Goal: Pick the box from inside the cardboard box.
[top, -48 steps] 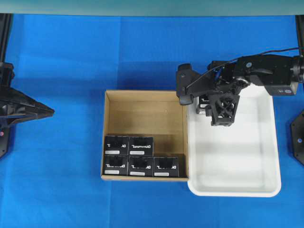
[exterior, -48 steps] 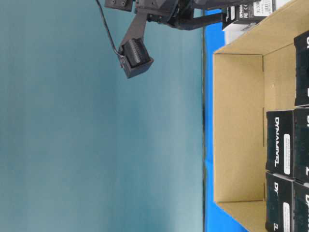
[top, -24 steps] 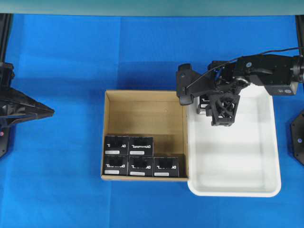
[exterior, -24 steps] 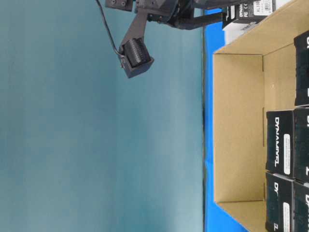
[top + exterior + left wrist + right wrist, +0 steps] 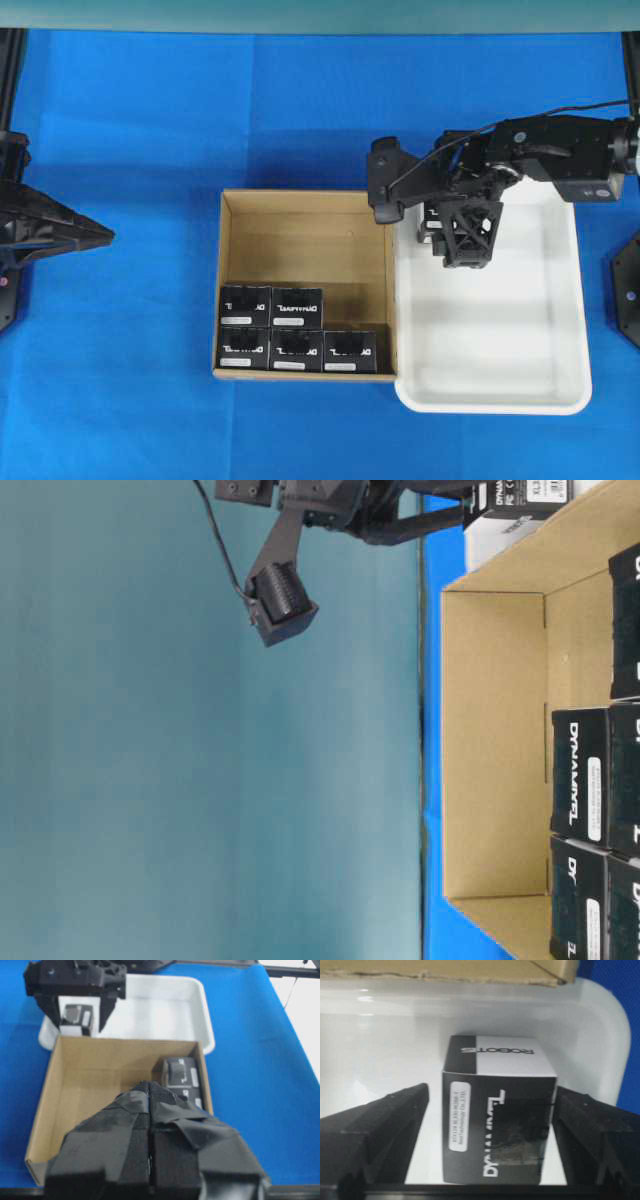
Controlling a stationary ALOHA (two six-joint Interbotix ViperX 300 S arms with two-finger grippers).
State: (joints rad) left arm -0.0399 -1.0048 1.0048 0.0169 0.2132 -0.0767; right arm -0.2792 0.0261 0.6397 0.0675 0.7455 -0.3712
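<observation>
One black box [image 5: 497,1120] with white lettering stands on the floor of the white tray [image 5: 380,1050], between the fingers of my right gripper [image 5: 490,1092]. The gripper is open, with a gap showing beside the left finger [image 5: 390,1125]. From overhead, the right gripper [image 5: 440,222] hangs over this box [image 5: 430,214] at the tray's far left corner, just outside the cardboard box [image 5: 300,250]. Several more black boxes [image 5: 296,330] lie in two rows along the carton's near wall. My left gripper [image 5: 150,1091] is shut and holds nothing, off to the left [image 5: 105,235].
The white tray [image 5: 520,340] sits against the carton's right wall [image 5: 391,290]. Blue cloth [image 5: 150,120] covers the table on all sides. The carton's far half shows bare cardboard. The right arm [image 5: 560,155] reaches in from the right edge.
The right gripper's fingers have spread apart from the box in the tray, and the arm has shifted slightly. The left arm has not moved.
</observation>
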